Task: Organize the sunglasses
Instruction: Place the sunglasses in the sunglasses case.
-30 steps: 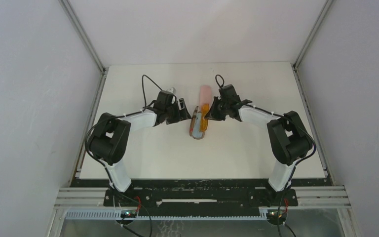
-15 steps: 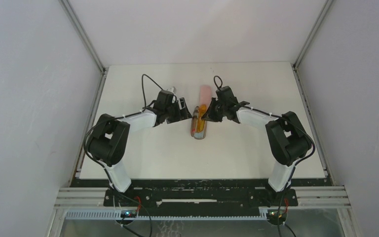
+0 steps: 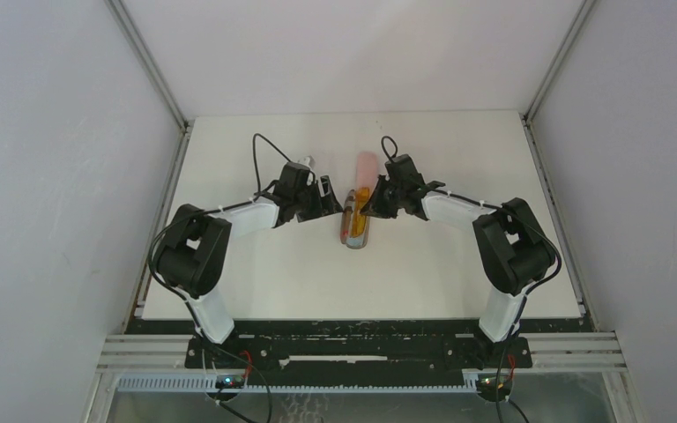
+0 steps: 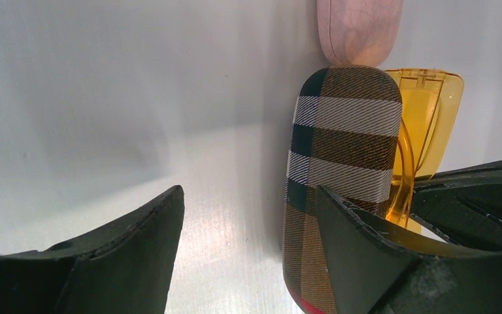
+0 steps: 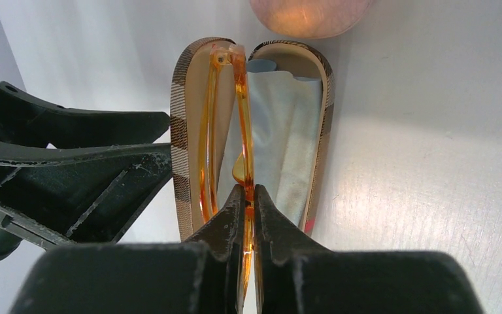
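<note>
My right gripper [image 5: 248,193] is shut on the thin orange sunglasses [image 5: 225,131], which stand on edge inside the open brown plaid case [image 5: 182,131], beside a light-blue cloth [image 5: 281,144]. From above, the sunglasses [image 3: 360,201] sit over the case [image 3: 354,231] mid-table, the right gripper [image 3: 370,206] just right of them. My left gripper [image 4: 250,193] is open. Its right finger [image 4: 366,248] lies against the outside of the case's raised plaid lid [image 4: 343,144], and nothing sits between its fingers. Behind the lid the sunglasses [image 4: 428,114] show.
A pink oblong case [image 3: 367,165] lies shut just beyond the plaid case, almost touching its far end. The left gripper [image 3: 326,199] and its arm crowd the case's left side. White table [image 3: 458,264] with walls on three sides.
The right gripper has shifted slightly left with the orange sunglasses, bringing them further over the open case. The left gripper has barely moved.
</note>
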Robot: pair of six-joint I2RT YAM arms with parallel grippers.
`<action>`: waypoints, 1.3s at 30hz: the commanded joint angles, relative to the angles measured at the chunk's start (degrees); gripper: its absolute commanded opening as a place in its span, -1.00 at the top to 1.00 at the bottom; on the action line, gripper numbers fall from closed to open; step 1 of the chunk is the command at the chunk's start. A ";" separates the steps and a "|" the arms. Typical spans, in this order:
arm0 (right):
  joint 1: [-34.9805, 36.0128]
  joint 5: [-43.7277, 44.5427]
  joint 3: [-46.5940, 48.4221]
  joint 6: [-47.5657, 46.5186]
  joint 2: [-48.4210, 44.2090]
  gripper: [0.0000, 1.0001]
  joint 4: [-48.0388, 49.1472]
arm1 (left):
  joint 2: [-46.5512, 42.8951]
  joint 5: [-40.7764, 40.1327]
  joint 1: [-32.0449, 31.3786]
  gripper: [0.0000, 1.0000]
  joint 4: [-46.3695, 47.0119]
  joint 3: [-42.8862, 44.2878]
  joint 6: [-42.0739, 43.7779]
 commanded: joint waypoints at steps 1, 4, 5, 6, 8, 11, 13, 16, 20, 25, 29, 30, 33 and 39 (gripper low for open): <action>-0.21 1.87 0.23 -0.85 -0.05 1.00 0.62 | -2.40 1.19 -0.45 -0.55 1.83 -1.15 1.38; -0.08 2.24 0.24 -1.34 -0.07 1.00 0.23 | -2.37 1.26 -0.45 -0.55 1.83 -1.11 1.42; -0.10 2.00 0.24 -1.49 0.01 1.00 0.23 | -2.37 1.26 -0.44 -0.55 1.81 -1.09 1.41; -0.12 1.91 0.24 -1.50 0.11 1.00 0.23 | -2.28 1.31 -0.39 -0.55 1.83 -1.10 1.42; -0.08 1.56 0.24 -1.68 0.32 1.00 0.32 | -2.29 1.29 -0.40 -0.55 1.83 -1.10 1.42; -0.04 0.67 0.24 -1.62 0.76 1.00 0.65 | -2.22 1.37 -0.41 -0.55 1.83 -1.03 1.43; 0.02 0.43 0.25 -1.52 0.90 1.00 0.76 | -2.20 1.35 -0.39 -0.55 1.83 -1.00 1.46; 0.02 0.51 0.24 -1.40 1.14 1.00 0.67 | -2.20 1.40 -0.42 -0.54 1.83 -0.98 1.51; -0.03 -0.06 0.24 -0.98 1.81 1.00 1.24 | -2.20 1.51 -0.39 -0.54 1.83 -1.00 1.51; -0.05 -1.98 0.24 -0.34 2.80 1.00 2.69 | -2.20 1.52 -0.37 -0.55 1.83 -1.00 1.60; -0.28 -3.43 0.24 -0.04 3.48 1.00 3.58 | -2.11 1.59 -0.39 -0.54 1.83 -0.98 1.60; -0.29 -3.71 0.23 0.02 3.66 1.00 3.83 | -2.11 1.57 -0.37 -0.54 1.82 -1.01 1.60; -0.38 -4.31 0.22 0.30 4.27 1.00 4.36 | -2.13 1.56 -0.39 -0.55 1.83 -0.97 1.60; -0.79 -4.35 0.23 0.39 5.65 0.99 5.14 | -2.11 1.58 -0.39 -0.54 1.83 -0.94 1.60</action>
